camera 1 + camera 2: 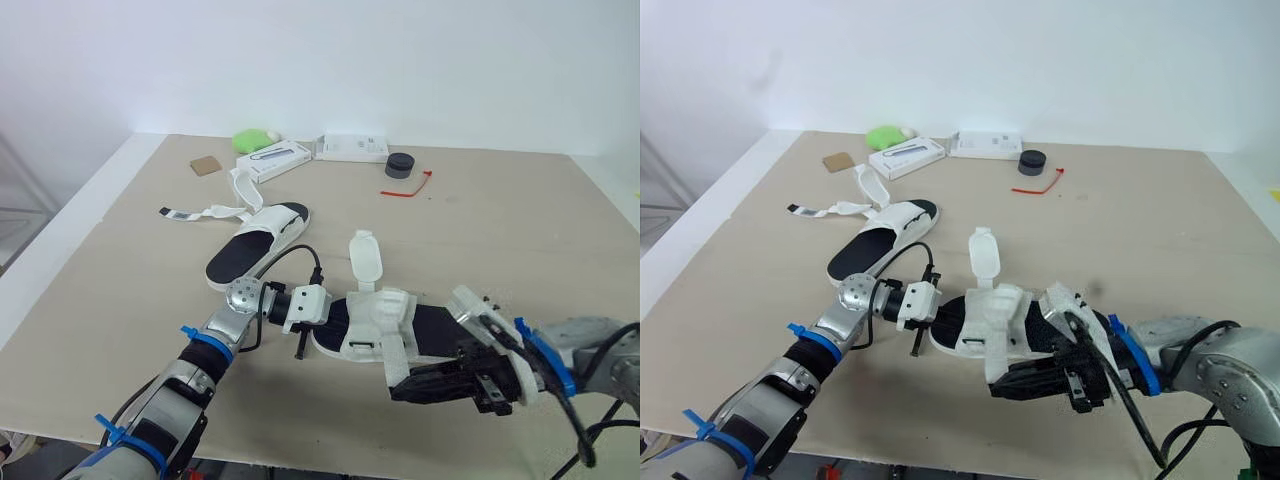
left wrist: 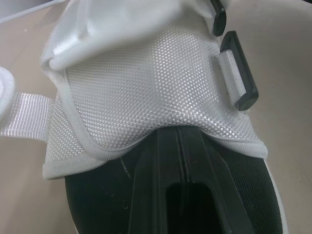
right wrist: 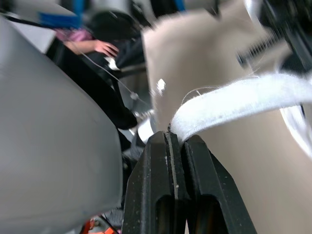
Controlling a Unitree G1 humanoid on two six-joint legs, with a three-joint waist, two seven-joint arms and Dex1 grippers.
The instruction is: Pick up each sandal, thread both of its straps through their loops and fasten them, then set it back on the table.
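The near sandal [image 1: 380, 322], white mesh upper on a black footbed, lies in front of me with one strap flap [image 1: 365, 260] standing up. My left gripper [image 2: 170, 134] is at its toe end, shut, with the tips at the front hem of the mesh upper [image 2: 146, 83]. A black strap loop [image 2: 239, 73] sits at the upper's side. My right gripper [image 1: 398, 388] is by the sandal's near side, shut on a white strap [image 3: 234, 105] that hangs off it. The second sandal [image 1: 258, 240] rests farther back to the left, straps [image 1: 205, 212] loose.
At the table's back edge are two white boxes [image 1: 272, 160] [image 1: 352, 148], a green object [image 1: 254, 139], a brown card [image 1: 205, 166], a black puck [image 1: 400, 165] and a red tie [image 1: 410, 188]. A person's hand [image 3: 105, 47] shows beyond the table edge.
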